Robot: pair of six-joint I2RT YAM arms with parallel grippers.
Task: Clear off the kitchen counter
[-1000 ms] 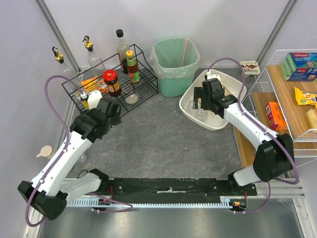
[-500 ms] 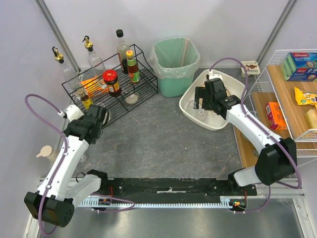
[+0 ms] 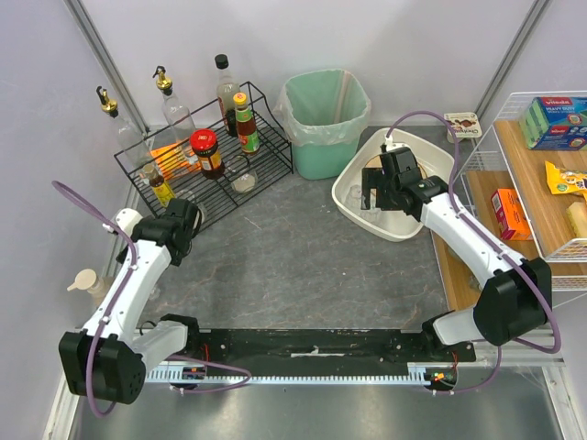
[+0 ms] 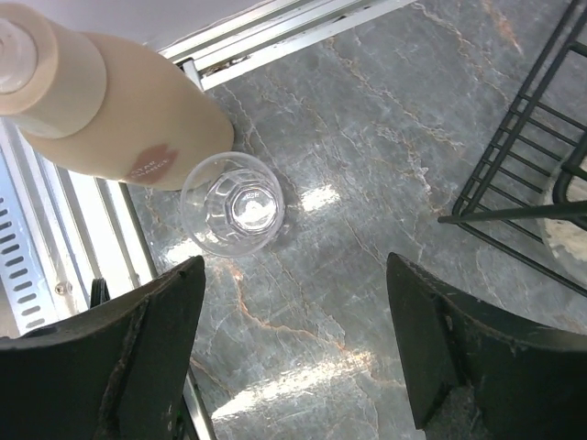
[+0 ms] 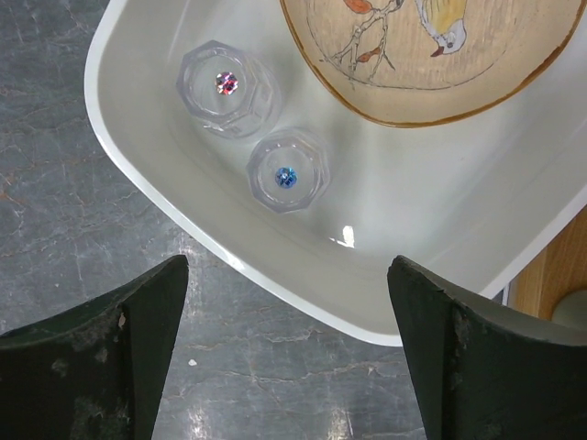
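The kitchen counter point(image 3: 293, 266) is a dark grey mottled worktop. My left gripper point(image 3: 183, 234) is open and empty above its left part. In the left wrist view the gripper point(image 4: 303, 353) hangs over bare counter point(image 4: 385, 156). A clear glass point(image 4: 232, 202) stands just ahead of the left finger, beside a beige pump bottle point(image 4: 110, 110). My right gripper point(image 3: 371, 190) is open and empty over the near rim of a white tub point(image 3: 404, 225). In the right wrist view point(image 5: 289, 344) the tub point(image 5: 413, 238) holds two clear glasses point(image 5: 227, 87) point(image 5: 287, 176) and a bird-patterned plate point(image 5: 431, 55).
A black wire rack point(image 3: 206, 151) with bottles and jars stands at the back left; its edge shows in the left wrist view point(image 4: 532, 202). A green-lined bin point(image 3: 323, 119) stands at the back. A wooden shelf with white wire frame point(image 3: 532, 183) holds boxes on the right.
My left arm has swung back from the wire rack toward the left near edge. My right gripper has shifted slightly toward the near edge over the tub.
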